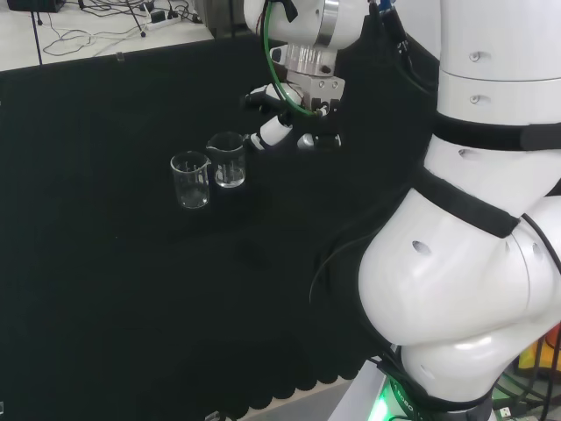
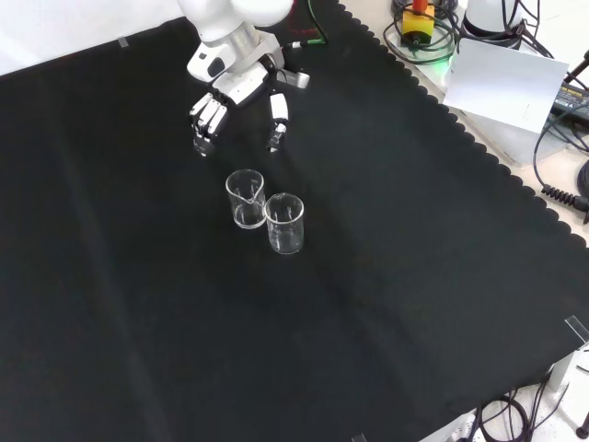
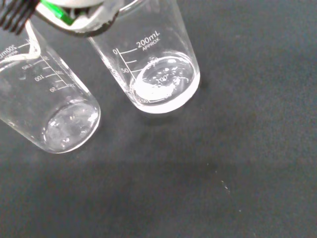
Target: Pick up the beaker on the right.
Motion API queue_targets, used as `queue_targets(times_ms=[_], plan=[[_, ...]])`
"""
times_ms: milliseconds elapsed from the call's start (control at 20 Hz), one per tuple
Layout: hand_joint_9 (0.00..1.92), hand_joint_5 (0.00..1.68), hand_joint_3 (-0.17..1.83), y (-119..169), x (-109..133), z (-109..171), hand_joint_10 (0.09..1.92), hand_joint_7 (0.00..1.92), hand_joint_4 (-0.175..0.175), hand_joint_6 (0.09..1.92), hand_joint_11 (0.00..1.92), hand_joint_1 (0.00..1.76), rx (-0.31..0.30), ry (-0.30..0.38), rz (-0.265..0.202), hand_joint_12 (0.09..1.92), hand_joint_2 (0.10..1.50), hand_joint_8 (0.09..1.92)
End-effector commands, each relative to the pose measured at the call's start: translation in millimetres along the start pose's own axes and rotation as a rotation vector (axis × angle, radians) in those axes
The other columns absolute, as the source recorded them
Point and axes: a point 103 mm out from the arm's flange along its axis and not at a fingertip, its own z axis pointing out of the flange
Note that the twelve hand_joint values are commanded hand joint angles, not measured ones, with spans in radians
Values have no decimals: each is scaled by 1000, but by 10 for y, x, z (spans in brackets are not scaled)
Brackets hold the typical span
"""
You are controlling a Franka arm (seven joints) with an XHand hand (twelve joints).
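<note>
Two clear glass beakers stand upright and close together on the black cloth. In the head view one beaker (image 1: 190, 180) is on the left and the other beaker (image 1: 227, 160) is on the right. The hand (image 1: 282, 123) hovers just right of that right one, apart from it, fingers relaxed and holding nothing. In the front view the hand (image 2: 225, 103) hangs beyond the pair, closest to the farther beaker (image 2: 246, 198); the nearer beaker (image 2: 284, 223) stands beside it. The wrist view looks down at both beakers (image 3: 158, 64) (image 3: 57, 106), with a blurred part of the hand (image 3: 74, 15) over them.
The arm's white links (image 1: 473, 246) stand at the right of the head view. Off the cloth's scalloped edge (image 2: 479, 147) in the front view lie a grey box (image 2: 506, 92) and cables (image 2: 561, 193). Black cloth spreads wide around the beakers.
</note>
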Motion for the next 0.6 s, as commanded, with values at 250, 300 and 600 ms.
queue_targets(times_ms=[250, 300, 600], plan=[[312, 348, 573, 105, -153, 180, 666, 174, -33, 87, 0, 856, -3, 104, -53, 1378, 574, 612], [317, 352, 575, 117, -159, 199, 666, 178, -34, 87, 0, 859, -4, 110, -57, 1380, 572, 614], [327, 362, 582, 203, -174, 256, 664, 186, -35, 87, 0, 864, -26, 167, -88, 1387, 567, 616]])
